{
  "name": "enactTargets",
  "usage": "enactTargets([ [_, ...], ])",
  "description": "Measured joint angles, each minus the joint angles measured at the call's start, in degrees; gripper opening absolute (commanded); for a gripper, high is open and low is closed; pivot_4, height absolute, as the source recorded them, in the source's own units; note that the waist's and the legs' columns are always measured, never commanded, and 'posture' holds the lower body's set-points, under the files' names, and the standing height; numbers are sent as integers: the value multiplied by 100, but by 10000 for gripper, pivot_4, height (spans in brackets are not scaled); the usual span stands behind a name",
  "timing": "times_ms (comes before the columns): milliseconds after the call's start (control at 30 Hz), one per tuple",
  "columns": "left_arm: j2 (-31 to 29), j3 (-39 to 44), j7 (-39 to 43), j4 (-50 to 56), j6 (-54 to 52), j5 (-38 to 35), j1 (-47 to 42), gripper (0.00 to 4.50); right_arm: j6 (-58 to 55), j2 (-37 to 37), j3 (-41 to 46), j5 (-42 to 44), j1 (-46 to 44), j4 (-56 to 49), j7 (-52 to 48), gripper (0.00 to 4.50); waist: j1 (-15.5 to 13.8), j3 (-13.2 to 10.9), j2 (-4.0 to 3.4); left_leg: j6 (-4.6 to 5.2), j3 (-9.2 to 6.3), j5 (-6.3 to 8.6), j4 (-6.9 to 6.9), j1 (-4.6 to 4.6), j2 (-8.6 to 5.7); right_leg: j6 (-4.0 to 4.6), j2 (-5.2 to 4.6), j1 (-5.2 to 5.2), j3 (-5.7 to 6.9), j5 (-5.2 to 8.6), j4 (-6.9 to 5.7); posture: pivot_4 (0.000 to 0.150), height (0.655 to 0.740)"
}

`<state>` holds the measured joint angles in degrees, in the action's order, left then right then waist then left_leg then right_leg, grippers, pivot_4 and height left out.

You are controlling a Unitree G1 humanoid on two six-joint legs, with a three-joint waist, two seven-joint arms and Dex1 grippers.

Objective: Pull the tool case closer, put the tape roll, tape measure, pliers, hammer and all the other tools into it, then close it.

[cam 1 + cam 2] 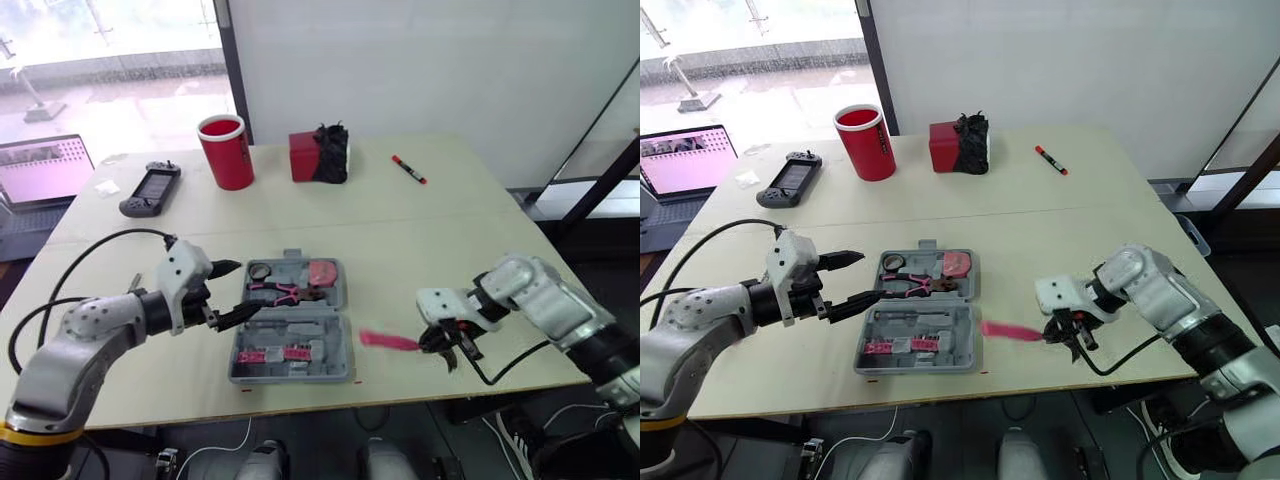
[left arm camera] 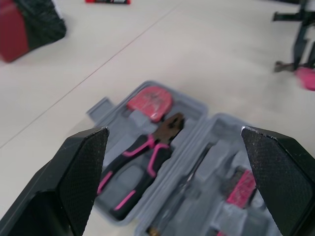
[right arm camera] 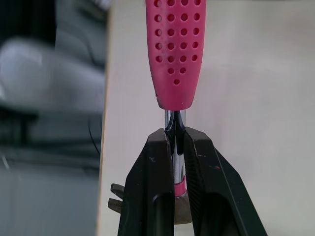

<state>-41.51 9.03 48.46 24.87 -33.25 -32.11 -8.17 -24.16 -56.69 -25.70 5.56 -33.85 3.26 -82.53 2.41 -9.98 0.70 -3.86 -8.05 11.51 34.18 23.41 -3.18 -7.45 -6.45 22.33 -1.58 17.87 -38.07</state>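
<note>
While the left pincer (image 1: 242,288) gapes beside the case (image 1: 300,328), the right pincer (image 1: 448,345) clamps the hammer (image 3: 175,49).

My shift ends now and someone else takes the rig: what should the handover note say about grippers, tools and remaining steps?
Left gripper: open, hovering left of the tool case.
Right gripper: shut on the hammer by its metal shaft, pink handle pointing toward the case.
Case lies open near the front edge of the table; pliers and tape measure are in it. Tape roll: in the case.
To do: place the hammer, close the case.
</note>
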Motion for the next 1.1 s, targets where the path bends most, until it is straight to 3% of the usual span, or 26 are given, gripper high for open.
enactTargets([
  [200, 63, 15, 140, 79, 0, -352, -167, 45000, -2938, 1309, 1391, 41, 92, 456, 2481, 239, -36, 3, 7, 1, 3, 0, 4, 2, -6, -6, -5, -2, 1, -3, 2, 1500, 7400],
  [400, 12, -9, 172, 28, 3, -335, -178, 45000, -3401, 2093, 1843, -43, 389, 428, 3839, 239, -136, 8, 18, 3, 7, 2, 5, 3, -8, -9, -6, -4, 0, -5, 10, 1500, 7400],
  [533, -25, -41, 181, 24, 8, -322, -177, 45000, -3388, 2201, 1838, -44, 437, 354, 4129, 239, -136, 8, 19, 3, 7, 2, 6, 3, -8, -10, -6, -8, 0, -6, 10, 1500, 7400],
  [633, -34, -108, 207, 10, 37, -264, -183, 45000, -3269, 2227, 1798, -41, 511, 311, 4250, 12832, -122, 8, 19, 4, 7, 2, 5, 2, -6, -10, -3, -6, 0, -6, 9, 1500, 7400],
  [833, -31, -167, 247, -103, 110, -214, -352, 45000, -2784, 1922, 1718, -30, 699, 9, 4129, 44572, -128, 6, 17, 4, 8, 2, 4, 4, -7, -11, -4, -4, 0, -5, 9, 1500, 7400],
  [967, -31, -269, 270, -238, 164, -126, -379, 45000, -2199, 1720, 1933, 25, 963, -142, 4031, 44572, -120, 6, 17, 5, 8, 2, 4, 3, -5, -11, -3, -5, 0, -5, 9, 1500, 7400],
  [1100, -31, -360, 281, -325, 255, -63, -403, 45000, -1910, 2116, 2215, 221, 1064, -30, 4188, 44572, -62, 6, 17, 5, 8, 2, 5, 3, -4, -11, -1, -4, 0, -5, 6, 1500, 7400],
])
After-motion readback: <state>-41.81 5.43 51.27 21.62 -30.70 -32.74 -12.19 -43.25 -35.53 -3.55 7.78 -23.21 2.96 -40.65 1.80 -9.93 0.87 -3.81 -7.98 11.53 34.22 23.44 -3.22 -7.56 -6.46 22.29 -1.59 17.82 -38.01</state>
